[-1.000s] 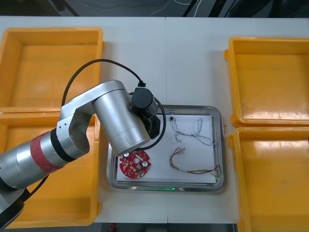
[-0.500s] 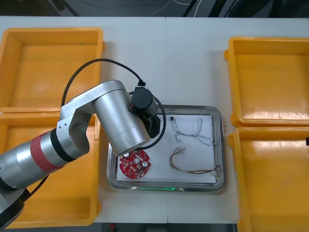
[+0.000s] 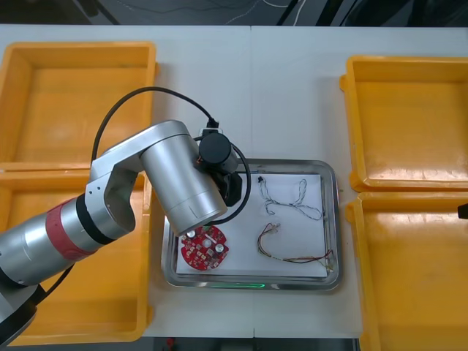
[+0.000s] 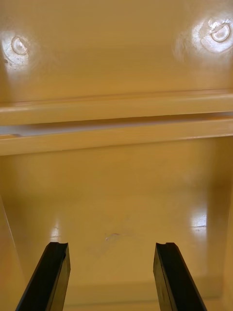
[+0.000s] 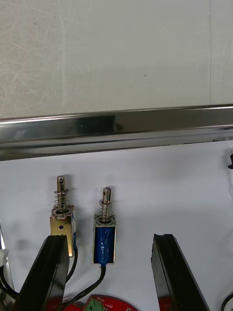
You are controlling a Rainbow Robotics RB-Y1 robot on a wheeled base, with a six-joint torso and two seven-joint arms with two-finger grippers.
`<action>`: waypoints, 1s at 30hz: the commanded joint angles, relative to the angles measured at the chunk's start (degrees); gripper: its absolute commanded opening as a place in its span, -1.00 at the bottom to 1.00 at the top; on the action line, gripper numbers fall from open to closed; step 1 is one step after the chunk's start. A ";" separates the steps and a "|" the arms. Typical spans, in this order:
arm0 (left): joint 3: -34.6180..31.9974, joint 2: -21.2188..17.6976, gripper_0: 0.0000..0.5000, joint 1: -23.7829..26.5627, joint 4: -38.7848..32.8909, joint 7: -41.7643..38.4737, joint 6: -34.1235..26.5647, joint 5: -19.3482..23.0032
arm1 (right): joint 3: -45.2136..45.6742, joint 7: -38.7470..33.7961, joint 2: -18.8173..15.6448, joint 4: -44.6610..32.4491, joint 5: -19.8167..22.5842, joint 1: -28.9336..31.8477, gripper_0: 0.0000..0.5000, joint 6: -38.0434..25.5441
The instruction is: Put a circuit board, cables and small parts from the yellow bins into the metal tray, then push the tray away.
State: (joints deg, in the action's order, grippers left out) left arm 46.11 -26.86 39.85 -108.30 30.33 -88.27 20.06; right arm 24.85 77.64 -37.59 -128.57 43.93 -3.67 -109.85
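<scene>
Metal tray (image 3: pixel 330 162): it sits in the middle of the counter (image 3: pixel 285 88), between the yellow bins. It is white inside.
Yellow bins (image 3: pixel 73 102): two stand at each side of the counter.
Red circuit board (image 3: pixel 205 248): it lies in the tray, at the near left corner.
Blue and white cable (image 3: pixel 291 199): it lies in the far right part of the tray.
Red and yellow cable (image 3: pixel 289 252): it lies in the tray, nearer than the blue and white one.
Small metal parts (image 5: pixel 62 218): two lie side by side on the white floor, near the tray's far rim. Each has a spring on top.
Left gripper (image 5: pixel 109 240): it is over the left side of the tray. Its fingers (image 5: pixel 51 272) are wide apart and hold nothing. The blue part lies between them.
Right gripper (image 4: pixel 111 245): it is over the near right bin. Its fingers (image 4: pixel 174 277) are wide apart and hold nothing.
</scene>
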 commanded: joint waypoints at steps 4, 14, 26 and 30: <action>-4.28 -1.88 1.00 2.87 -0.86 -3.79 -1.21 4.46 | -0.77 0.67 0.50 -1.78 0.37 -1.25 1.00 -0.15; -9.73 -11.11 1.00 4.18 -5.87 -2.91 -2.79 14.39 | -0.95 0.75 -0.82 -1.78 0.89 -1.78 1.00 -0.15; -16.32 -25.26 1.00 4.27 -11.23 -1.06 -3.75 28.63 | -4.73 -0.39 -6.62 -4.24 9.68 -5.47 1.00 -0.15; -17.81 -29.75 1.00 4.27 -11.85 -0.01 -4.11 32.32 | -9.21 -0.92 -8.90 -7.75 10.21 -7.31 1.00 -0.15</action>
State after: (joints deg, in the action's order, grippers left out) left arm 31.01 -51.91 41.99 -117.98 29.79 -91.62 50.10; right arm 19.64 77.64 -42.80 -132.57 53.35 -8.24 -109.84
